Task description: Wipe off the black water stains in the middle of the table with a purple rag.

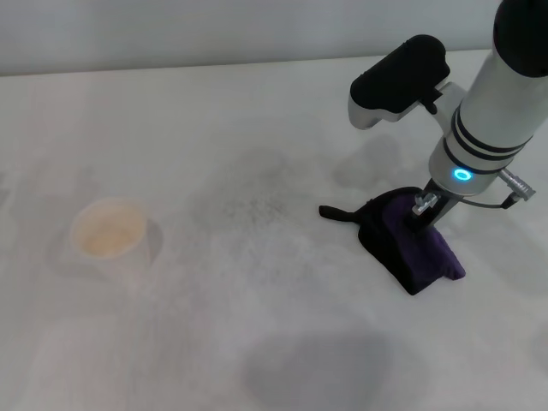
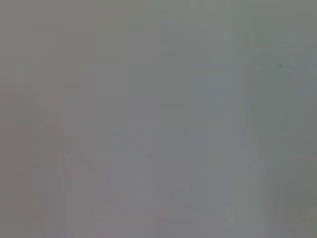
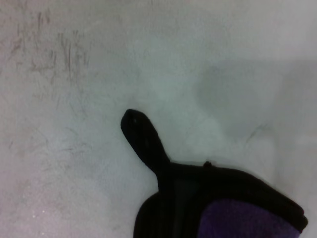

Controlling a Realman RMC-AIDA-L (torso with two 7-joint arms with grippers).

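The purple rag point(image 1: 421, 255) lies bunched on the white table point(image 1: 257, 120) at the right, with its black loop tab point(image 1: 337, 212) pointing left. My right gripper point(image 1: 421, 212) comes down from above and is shut on the rag's raised middle, and the rest of the cloth rests on the table. The right wrist view shows the rag's black edge and purple cloth point(image 3: 247, 223) and the tab point(image 3: 143, 139). The small black water stain shows faintly in the middle of the table. My left gripper is out of view, and its wrist view shows only plain grey.
A pale cup point(image 1: 107, 231) holding something beige stands at the left. A faint grey speckled smudge point(image 1: 248, 201) marks the middle of the table. A dark shadow point(image 1: 317, 368) lies near the front edge. A wall runs along the far edge.
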